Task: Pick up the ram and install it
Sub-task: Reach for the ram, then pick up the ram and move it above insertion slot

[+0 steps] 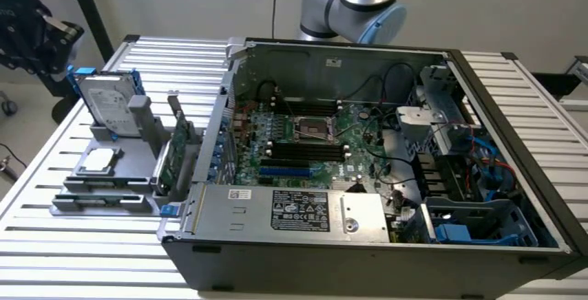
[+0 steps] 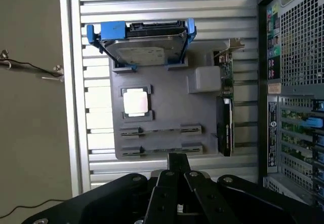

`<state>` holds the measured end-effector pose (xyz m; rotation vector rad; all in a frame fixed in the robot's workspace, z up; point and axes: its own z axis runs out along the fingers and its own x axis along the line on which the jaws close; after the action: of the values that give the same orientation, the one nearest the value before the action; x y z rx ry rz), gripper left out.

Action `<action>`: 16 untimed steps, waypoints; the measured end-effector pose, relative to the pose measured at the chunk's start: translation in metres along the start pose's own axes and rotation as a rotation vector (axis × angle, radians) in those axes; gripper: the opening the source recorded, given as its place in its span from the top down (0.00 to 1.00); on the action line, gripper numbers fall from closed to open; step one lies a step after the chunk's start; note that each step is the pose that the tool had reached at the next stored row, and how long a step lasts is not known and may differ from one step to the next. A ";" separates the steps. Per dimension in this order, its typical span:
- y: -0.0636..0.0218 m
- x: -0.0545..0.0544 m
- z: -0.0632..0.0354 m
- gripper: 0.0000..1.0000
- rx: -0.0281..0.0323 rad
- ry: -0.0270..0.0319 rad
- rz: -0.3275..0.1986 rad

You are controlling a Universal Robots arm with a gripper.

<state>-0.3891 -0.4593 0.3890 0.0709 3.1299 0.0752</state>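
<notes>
A gray holder [image 2: 167, 110] beside 1 open computer case [image 1: 368, 262] carries 1 hard drive [image 2: 147, 51], 1 processor [image 2: 135, 102], 1 expansion card [image 2: 225, 127] and the ram [image 1: 96, 186], seated among its 2 slot rows. The gripper [image 2: 177, 159] hovers nearby, jaws pinched together and empty.

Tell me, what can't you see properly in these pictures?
Ram: edge-on in the grey holder, so its chips are hidden, wrist view.
Power supply label: print too small, exterior view.
Computer case: cut off by the picture edge, wrist view.
</notes>
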 end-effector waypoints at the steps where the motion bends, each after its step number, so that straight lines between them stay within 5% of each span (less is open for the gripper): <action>1: 0.0000 0.000 0.0006 0.89 -0.0001 0.0033 -0.012; 4: -0.0001 0.000 0.0014 0.89 0.0011 0.0126 -0.050; 9: -0.0002 0.000 0.0021 0.89 0.0115 0.0242 -0.107; 16: -0.0001 0.000 0.0021 0.89 0.0145 0.0255 -0.122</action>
<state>-0.3894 -0.4593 0.3869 -0.1211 3.1518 0.0528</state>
